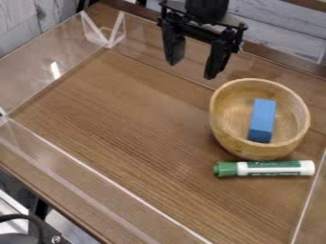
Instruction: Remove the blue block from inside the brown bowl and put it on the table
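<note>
The blue block lies inside the brown bowl, near the bowl's middle. The bowl stands on the table at the right. My gripper hangs above the table behind and to the left of the bowl, pointing down. Its two black fingers stand apart with nothing between them, so it is open.
A green-and-white marker lies on the table just in front of the bowl. Low clear acrylic walls edge the tabletop on all sides. A clear folded piece stands at the back left.
</note>
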Robot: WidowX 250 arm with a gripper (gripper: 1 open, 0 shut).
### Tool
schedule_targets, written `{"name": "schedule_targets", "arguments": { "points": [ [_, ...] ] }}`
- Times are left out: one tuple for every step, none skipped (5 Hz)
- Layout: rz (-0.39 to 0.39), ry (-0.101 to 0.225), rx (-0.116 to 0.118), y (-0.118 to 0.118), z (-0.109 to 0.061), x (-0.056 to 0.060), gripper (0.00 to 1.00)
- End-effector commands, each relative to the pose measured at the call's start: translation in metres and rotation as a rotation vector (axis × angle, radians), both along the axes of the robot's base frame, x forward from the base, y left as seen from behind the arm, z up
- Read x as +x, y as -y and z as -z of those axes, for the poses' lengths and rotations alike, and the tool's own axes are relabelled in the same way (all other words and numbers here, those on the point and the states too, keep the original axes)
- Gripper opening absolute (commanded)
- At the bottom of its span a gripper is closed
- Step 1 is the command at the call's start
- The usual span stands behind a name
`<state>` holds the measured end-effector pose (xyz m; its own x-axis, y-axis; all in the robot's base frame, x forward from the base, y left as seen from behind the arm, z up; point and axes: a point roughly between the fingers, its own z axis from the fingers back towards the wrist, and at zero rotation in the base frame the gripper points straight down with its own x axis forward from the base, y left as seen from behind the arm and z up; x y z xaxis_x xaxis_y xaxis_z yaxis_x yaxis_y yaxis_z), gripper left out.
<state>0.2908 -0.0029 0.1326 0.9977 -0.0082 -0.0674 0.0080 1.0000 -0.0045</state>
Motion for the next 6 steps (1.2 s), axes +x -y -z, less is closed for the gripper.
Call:
{"name": "schedule_targets", "arguments": {
  "points": [
    [-0.02,-0.013,-0.005,0.007,0.006,-0.001,1.0],
    [-0.076,0.011,-0.019,0.028,0.007,-0.002,1.0],
    [-0.119,0.033,-0.03,0.046,0.007,-0.003,1.0],
    [-0.167,0.061,-0.049,0.063,0.008,-0.001,1.0],
    [-0.174,0.079,-0.066,0.076,0.01,0.001,1.0],
    [-0.182,0.101,-0.076,0.084,0.012,0.002,1.0]
  ]
}}
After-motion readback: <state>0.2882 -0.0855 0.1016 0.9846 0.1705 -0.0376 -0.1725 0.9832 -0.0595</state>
